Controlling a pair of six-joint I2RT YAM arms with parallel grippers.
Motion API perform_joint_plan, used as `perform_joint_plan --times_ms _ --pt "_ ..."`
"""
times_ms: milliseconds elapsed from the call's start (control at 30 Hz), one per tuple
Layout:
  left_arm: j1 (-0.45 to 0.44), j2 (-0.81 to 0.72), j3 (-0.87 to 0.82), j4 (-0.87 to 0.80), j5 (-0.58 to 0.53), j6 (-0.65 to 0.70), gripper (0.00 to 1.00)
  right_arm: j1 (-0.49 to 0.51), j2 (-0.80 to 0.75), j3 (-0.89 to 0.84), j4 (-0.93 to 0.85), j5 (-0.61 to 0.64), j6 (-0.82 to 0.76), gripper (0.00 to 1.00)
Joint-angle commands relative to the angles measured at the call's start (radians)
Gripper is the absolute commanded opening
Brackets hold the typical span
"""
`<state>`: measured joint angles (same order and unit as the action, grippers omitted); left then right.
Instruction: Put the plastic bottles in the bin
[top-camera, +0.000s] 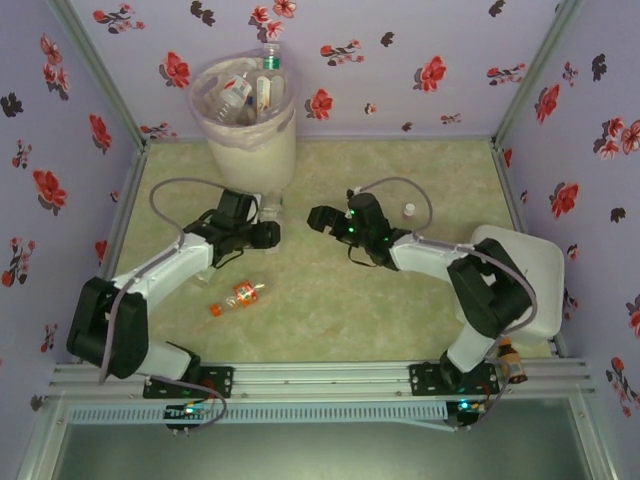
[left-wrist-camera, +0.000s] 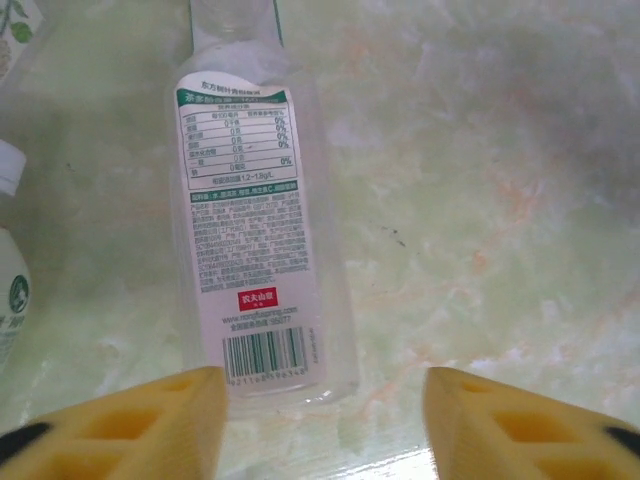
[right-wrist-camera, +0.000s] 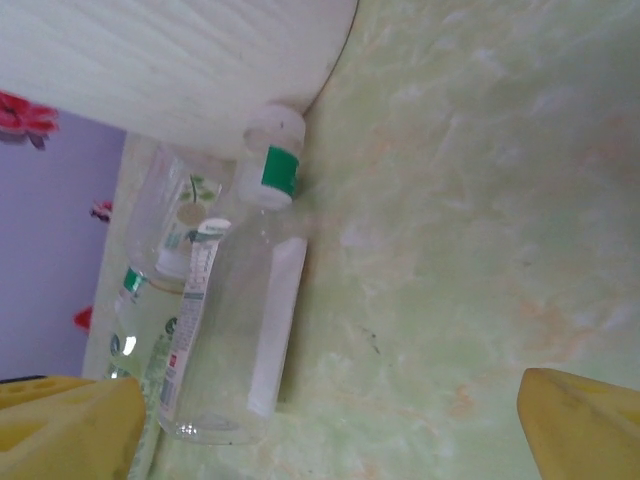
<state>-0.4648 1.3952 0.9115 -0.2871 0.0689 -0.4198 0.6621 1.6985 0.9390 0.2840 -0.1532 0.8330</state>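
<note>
Clear green-banded bottle (left-wrist-camera: 255, 230) lies at the foot of the bin (top-camera: 250, 150), base toward the nearer left gripper (left-wrist-camera: 325, 410), long axis running straight away between its spread jaws.

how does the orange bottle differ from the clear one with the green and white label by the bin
Colour: the small orange-labelled plastic bottle has an orange cap; the clear plastic bottle with the white-and-green label has a white cap.
Place: the orange one lies in the open; the clear one lies by the cream-white round bin, just ahead of the open left tool.
Both lie on their sides, ungripped.
</note>
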Motion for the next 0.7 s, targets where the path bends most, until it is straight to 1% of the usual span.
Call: perform_joint_plan --times_ms 0,100,167,267,333,433,533,633,667 --pt "0.057 -0.091 -0.018 0.006 0.0 -0.12 0.67 0.065 0.049 0.156 -0.182 0.027 -0.08 0.95" --pt "0.137 -0.194 -0.041 -0.002 0.002 -0.183 0.71 0.121 0.12 0.277 -0.308 0.086 -0.147 0.95" --pt "0.185 -0.247 -0.043 -0.02 0.007 -0.204 0.71 0.142 0.178 0.338 -0.343 0.109 -0.16 0.95" --pt "0.244 -0.294 -0.039 -0.039 0.037 -0.211 0.73 0.158 0.278 0.438 -0.373 0.136 -0.16 0.99" --pt "0.257 -0.298 -0.033 -0.044 0.043 -0.204 0.75 0.167 0.341 0.505 -0.397 0.154 -0.169 0.99" --pt "0.259 -0.283 -0.029 -0.034 0.059 -0.207 0.8 0.186 0.436 0.603 -0.451 0.217 -0.188 0.99" --pt "0.259 -0.26 -0.031 -0.013 0.079 -0.215 0.85 0.186 0.497 0.647 -0.476 0.223 -0.188 0.99" --pt "0.259 -0.249 -0.034 0.004 0.095 -0.224 0.88 0.185 0.491 0.619 -0.462 0.233 -0.184 0.9" --pt "0.259 -0.246 -0.037 0.012 0.1 -0.229 0.89 0.183 0.479 0.6 -0.461 0.241 -0.186 0.85"
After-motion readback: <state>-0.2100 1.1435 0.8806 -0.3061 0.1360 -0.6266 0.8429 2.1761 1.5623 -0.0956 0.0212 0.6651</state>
